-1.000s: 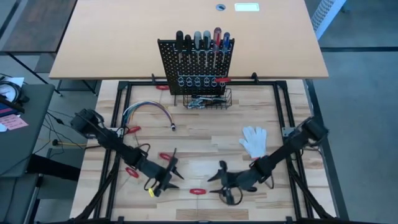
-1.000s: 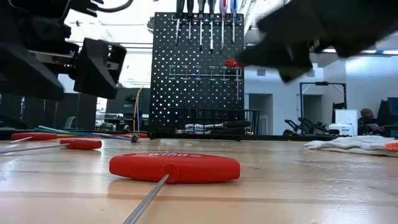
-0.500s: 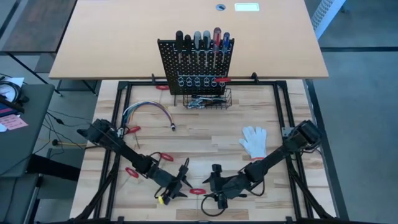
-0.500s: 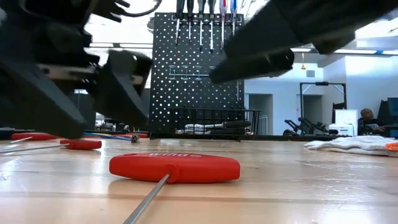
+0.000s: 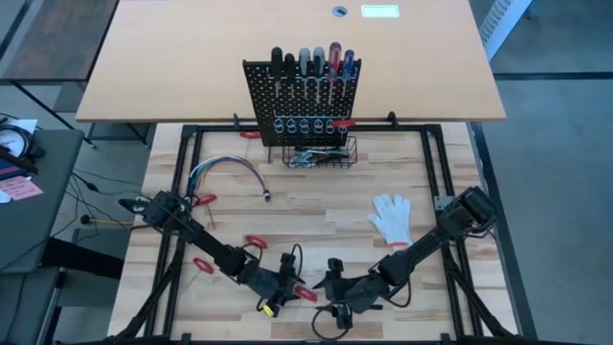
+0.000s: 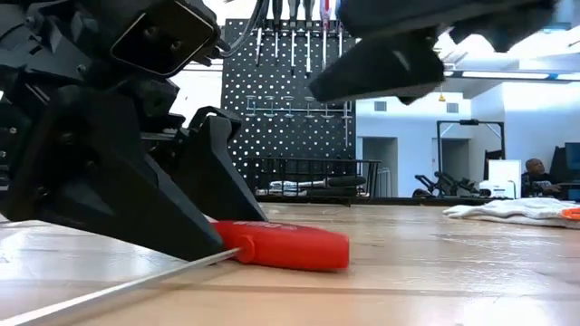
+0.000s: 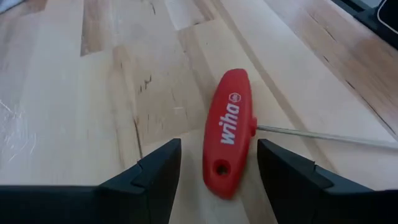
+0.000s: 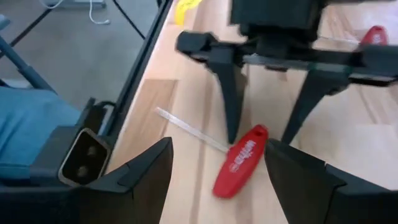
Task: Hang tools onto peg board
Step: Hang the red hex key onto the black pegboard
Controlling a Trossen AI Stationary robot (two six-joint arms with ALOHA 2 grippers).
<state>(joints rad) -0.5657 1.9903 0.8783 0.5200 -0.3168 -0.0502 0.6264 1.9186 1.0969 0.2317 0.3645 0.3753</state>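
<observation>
Straddling: left claw, fingers wide, astride the red T-handle hex key on the tabletop.
Right claw: wide apart, hovering nearby, holding nothing.

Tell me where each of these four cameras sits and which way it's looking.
High: overhead, straight down on both arms and the peg board.
Low: tabletop height, facing the board, arms overhead.
Left wrist: past the open left gripper, straddling the red T-handle tool.
Right wrist: past the open right gripper.
Shared: all four show that tool.

Bright, even light (right wrist view blurred); soft shadows.
</observation>
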